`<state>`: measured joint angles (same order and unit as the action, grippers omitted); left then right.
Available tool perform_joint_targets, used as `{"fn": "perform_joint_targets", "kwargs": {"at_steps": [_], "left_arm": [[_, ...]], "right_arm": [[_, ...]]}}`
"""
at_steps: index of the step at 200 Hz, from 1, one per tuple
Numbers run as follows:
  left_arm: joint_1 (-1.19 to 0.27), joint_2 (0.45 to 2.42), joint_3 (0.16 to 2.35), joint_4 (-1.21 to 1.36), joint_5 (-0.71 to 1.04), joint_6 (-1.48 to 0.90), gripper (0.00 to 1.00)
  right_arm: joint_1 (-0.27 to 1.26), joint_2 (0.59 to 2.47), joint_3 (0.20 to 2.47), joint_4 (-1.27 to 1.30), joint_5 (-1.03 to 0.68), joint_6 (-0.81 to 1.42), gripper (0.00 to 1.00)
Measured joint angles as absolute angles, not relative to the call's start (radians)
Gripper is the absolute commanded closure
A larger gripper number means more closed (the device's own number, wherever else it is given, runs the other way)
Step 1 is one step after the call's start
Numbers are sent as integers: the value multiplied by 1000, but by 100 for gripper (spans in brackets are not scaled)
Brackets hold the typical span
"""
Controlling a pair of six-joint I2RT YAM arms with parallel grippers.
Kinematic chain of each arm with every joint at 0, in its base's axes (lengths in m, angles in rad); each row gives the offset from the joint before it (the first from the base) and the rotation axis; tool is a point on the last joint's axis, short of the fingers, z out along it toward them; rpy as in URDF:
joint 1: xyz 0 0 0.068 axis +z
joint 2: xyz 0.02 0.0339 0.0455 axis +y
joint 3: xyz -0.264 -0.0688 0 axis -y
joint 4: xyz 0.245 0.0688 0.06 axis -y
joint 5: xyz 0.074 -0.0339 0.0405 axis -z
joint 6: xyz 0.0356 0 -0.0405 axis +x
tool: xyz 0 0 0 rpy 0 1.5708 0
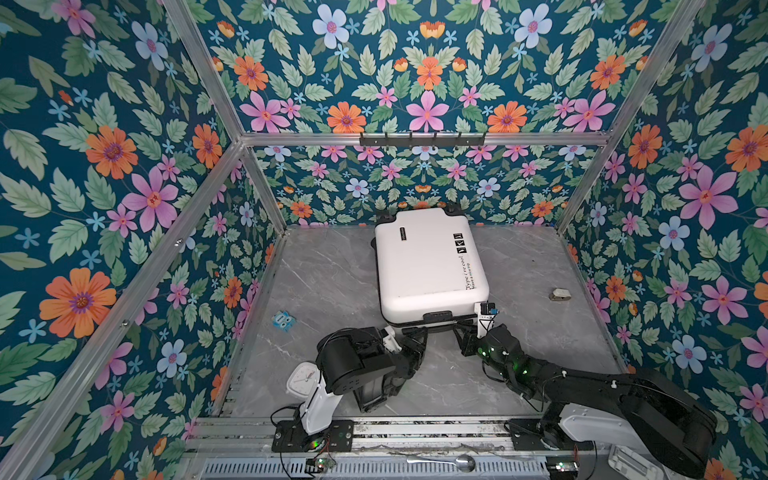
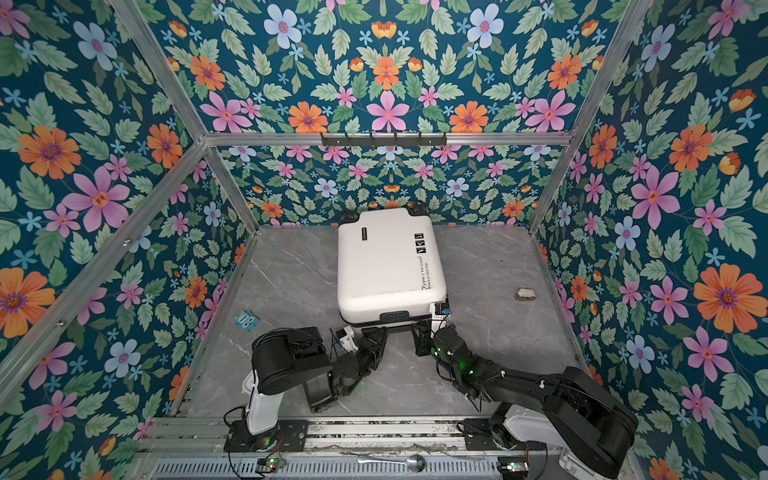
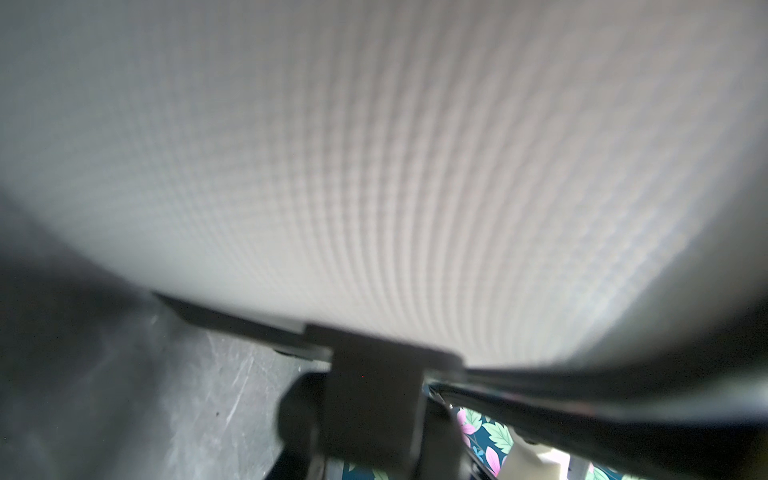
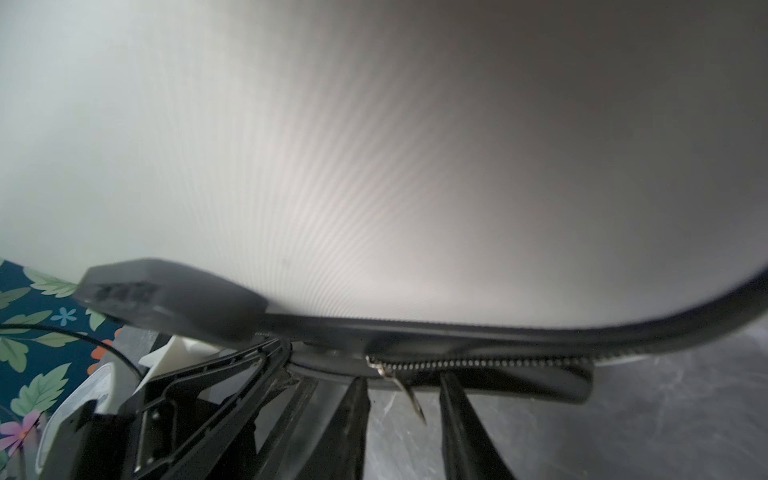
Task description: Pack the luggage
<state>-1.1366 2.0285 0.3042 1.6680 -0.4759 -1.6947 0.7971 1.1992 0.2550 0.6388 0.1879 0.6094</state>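
Our luggage (image 1: 428, 266) lies flat, long axis running away from us. The right tool (image 4: 404, 380) is nearest the zipper pull (image 4: 409, 399), jaws apart astride it. The left tool (image 1: 415, 332): at the near edge, jaws part open.

Left arm (image 1: 357, 365), folded sharply at the elbow, holds the left gripper (image 1: 415, 337) at the near edge of the luggage (image 1: 428, 266); its jaws are partly open. Right arm (image 1: 623, 386), stretched long and low, holds the right gripper (image 4: 403, 380) at the same edge, fingers (image 4: 353, 415) parted; the two grippers lie near each other.
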Motion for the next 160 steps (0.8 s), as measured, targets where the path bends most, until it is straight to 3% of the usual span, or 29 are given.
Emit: {"fn": "perform_joint_targets", "kwargs": {"at_steps": [109, 160], "left_arm": [[-1136, 2028, 313, 1668, -473, -1698, 71], [-1136, 2017, 310, 1668, -473, -1698, 72]], "right_arm": [[797, 1332, 270, 782, 207, 632, 85], [797, 1407, 299, 864, 220, 648, 99]]}}
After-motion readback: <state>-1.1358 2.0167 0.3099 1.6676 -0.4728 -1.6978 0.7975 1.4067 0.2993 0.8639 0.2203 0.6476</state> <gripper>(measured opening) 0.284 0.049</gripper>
